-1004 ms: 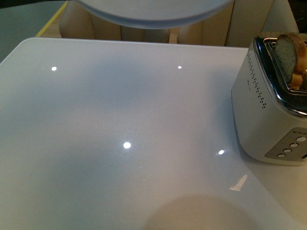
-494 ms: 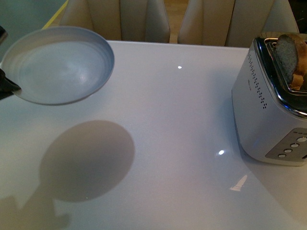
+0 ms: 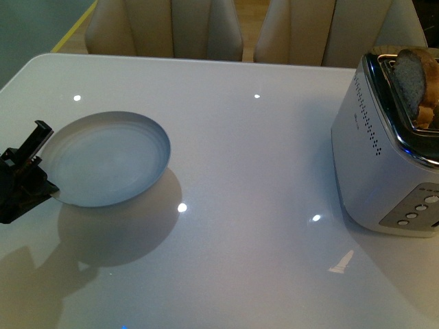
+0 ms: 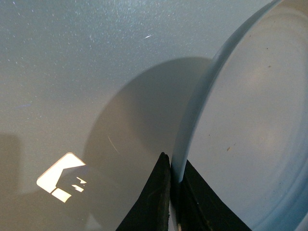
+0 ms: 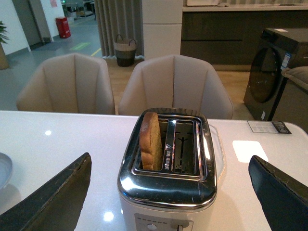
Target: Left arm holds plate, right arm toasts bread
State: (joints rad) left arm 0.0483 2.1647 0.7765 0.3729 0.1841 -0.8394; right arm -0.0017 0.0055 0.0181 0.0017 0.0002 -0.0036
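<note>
Swung down within a second from high before the camera, the plate now hangs low over the tabletop's left side, rim clenched in the left fingers, seemingly ready for the bread standing in the toaster beneath the spread, empty right fingers.

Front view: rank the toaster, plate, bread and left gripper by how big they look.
1. toaster, though cropped by the frame edge.
2. plate.
3. left gripper and bread: roughly alike, both partly out of frame, so I won't rank them.
</note>
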